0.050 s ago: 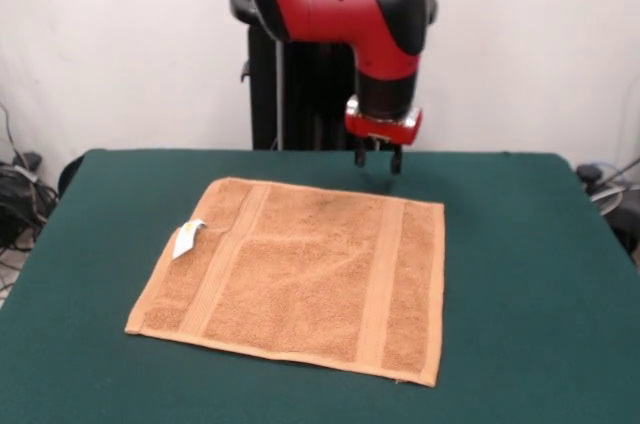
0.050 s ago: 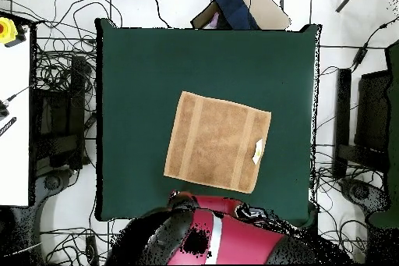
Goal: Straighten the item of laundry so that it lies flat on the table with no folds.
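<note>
The item of laundry (image 1: 305,277) is an orange-tan towel spread out on the dark green table (image 1: 530,274), a little left of centre in the front view. It looks flat, with two woven bands and a small white tag (image 1: 187,238) sticking up on its left part. In the overhead view the towel (image 2: 217,141) lies mid-table with the tag (image 2: 258,150) at its right edge. My gripper (image 1: 378,157) hangs above the table just beyond the towel's far edge, its two short fingers slightly apart and empty. In the overhead view the arm's body hides the gripper.
The red and black arm (image 2: 214,235) fills the bottom of the overhead view. Cables and equipment (image 2: 58,115) lie on the floor around the table. A blue and tan object (image 2: 234,5) sits beyond the far table edge.
</note>
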